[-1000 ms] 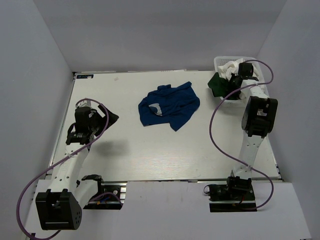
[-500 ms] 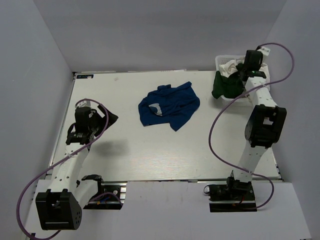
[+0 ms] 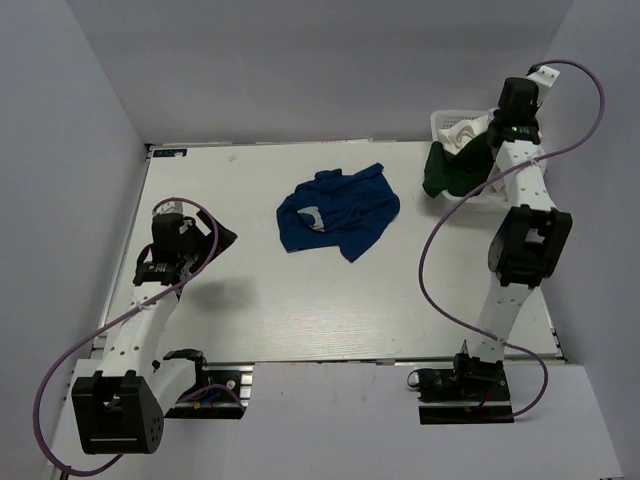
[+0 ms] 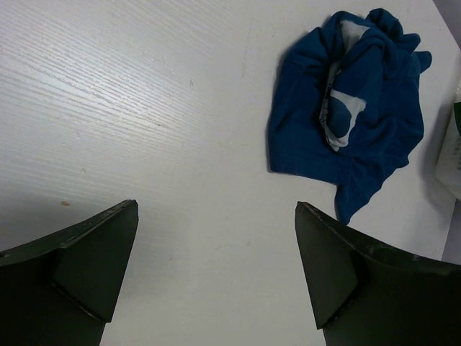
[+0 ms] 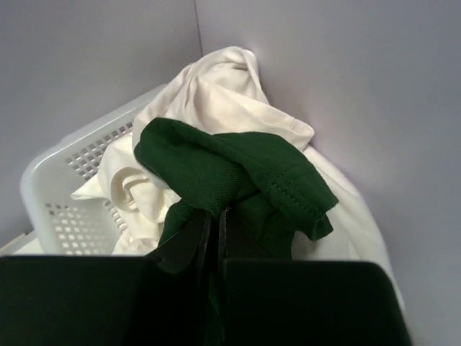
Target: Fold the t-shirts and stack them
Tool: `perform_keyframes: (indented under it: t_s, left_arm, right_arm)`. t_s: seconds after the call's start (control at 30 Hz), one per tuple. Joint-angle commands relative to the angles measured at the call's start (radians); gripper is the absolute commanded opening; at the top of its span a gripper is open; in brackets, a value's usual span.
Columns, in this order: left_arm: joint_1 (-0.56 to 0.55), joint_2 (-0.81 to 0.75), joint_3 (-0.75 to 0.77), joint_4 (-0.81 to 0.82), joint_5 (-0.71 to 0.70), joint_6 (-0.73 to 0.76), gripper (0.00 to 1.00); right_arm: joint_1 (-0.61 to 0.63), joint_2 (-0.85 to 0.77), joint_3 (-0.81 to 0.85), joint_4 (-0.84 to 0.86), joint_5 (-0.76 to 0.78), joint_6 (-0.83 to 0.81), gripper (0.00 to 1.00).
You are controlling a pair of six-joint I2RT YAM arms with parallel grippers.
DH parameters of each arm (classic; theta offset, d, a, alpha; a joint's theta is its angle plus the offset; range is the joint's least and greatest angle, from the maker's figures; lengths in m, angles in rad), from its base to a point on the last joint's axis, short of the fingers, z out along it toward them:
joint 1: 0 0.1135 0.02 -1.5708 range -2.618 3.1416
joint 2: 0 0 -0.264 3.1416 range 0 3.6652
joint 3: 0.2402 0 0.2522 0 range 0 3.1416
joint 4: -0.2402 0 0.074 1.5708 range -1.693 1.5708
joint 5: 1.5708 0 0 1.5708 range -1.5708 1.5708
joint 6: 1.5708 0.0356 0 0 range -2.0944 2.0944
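No legible text, number or brand in any view.

- Blue t-shirt, crumpled mid-desk: white print on the cloth, seen in the overhead and left wrist views. It is folded in on itself and shows shapes only, with no letters that can be made out.
- Far-left corner of the desk: small dark strip at the edge, possibly a label. Too small to read.

Blue tee crumpled ctr; grn tee bunched over white tees.
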Motion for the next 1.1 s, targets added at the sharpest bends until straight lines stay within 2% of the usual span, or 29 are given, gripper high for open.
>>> perform_keyframes:
  t_s: [0.0,0.03,0.07,0.1,0.2,0.27,0.37,0.47,0.53,0.57,0.6,0.63,0.73,0.87,1.07]
  left_arm:
    - [-0.004,0.002,0.047,-0.021,-0.008,0.010,0.99]
    - [-0.004,0.002,0.047,-0.031,-0.017,0.010,0.99]
    - [-0.004,0.002,0.047,-0.031,-0.017,0.010,0.99]
    - [-0.004,0.002,0.047,-0.040,-0.017,0.010,0.99]
    - [-0.004,0.002,0.047,-0.030,-0.028,0.010,0.99]
    - [-0.004,0.002,0.047,-0.021,-0.028,0.010,0.99]
    - [-0.004,0.002,0.047,-0.011,-0.004,0.019,0.99]
    - [-0.004,0.002,0.047,0.013,0.005,0.019,0.99]
    - [-0.004,0.002,0.023,0.022,0.018,0.019,0.99]
    - [-0.004,0.012,0.023,0.036,0.038,0.019,0.99]
    - [-0.004,0.021,0.023,0.036,0.047,0.019,0.99]
    - [-0.004,0.021,0.023,0.036,0.047,0.019,0.99]
    - [-0.004,0.031,0.032,0.036,0.056,0.019,0.99]
    - [-0.004,0.031,0.032,0.047,0.065,0.019,0.99]
    - [-0.004,0.040,0.032,0.047,0.065,0.019,0.99]
  right_arm:
    - [-0.026,0.138,0.170,-0.150,0.086,0.098,0.00]
    - [-0.040,0.204,0.208,-0.217,0.175,0.168,0.00]
    - [-0.058,0.214,0.319,-0.248,0.194,0.190,0.00]
    - [-0.066,0.215,0.340,-0.279,0.200,0.208,0.00]
    - [-0.106,0.117,0.269,-0.145,0.061,0.181,0.00]
    - [-0.111,0.038,0.221,-0.063,0.018,0.095,0.00]
    - [-0.111,-0.007,0.274,-0.046,-0.048,0.047,0.00]
    - [-0.120,-0.073,0.308,0.018,-0.021,0.064,0.00]
    - [-0.122,-0.150,0.224,0.194,-0.001,0.066,0.00]
    - [-0.123,-0.159,0.235,0.213,0.007,0.070,0.00]
    - [-0.125,-0.145,0.259,0.215,0.022,0.067,0.00]
    - [-0.125,-0.133,0.367,0.200,0.021,0.061,0.00]
    - [-0.125,-0.076,0.438,0.192,-0.024,0.023,0.00]
    - [-0.126,-0.073,0.384,0.222,-0.041,0.040,0.00]
    - [-0.109,0.003,0.313,0.192,-0.313,0.083,0.00]
